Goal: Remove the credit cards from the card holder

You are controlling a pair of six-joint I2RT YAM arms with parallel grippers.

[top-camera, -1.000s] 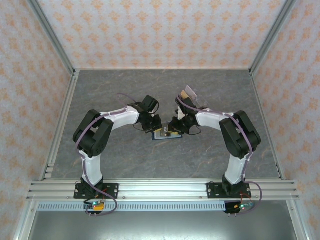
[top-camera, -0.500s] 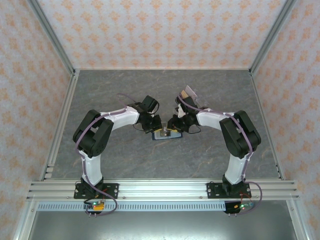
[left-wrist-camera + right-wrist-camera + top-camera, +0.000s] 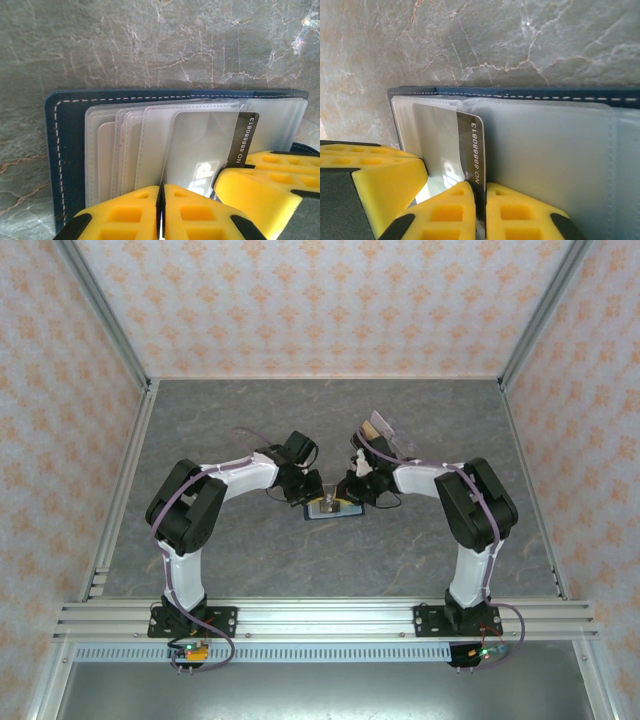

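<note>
Navy-blue stitched card holder: lies open at the middle of the grey marbled counter, between the two arms. Its clear pockets are fanned inside.

Credit card: glossy grey, with a dark numbered band along one edge. It lies over the pockets; how much is still sleeved cannot be told.

Right tool: yellow fingers closed tight on the card's dark-band edge.

Left tool: fingers pressed together at the card's opposite edge. Whether they pinch a pocket leaf or the card itself cannot be told.

Handling note: the step in hand appears to be drawing this card free.
- Pull straight along the pocket's opening, without twisting, so no corner catches in a seam.
- Have the other tool pin the holder, or it will likely drag along the counter.
- Grip firmly, since thin slick plastic may slip.
</note>
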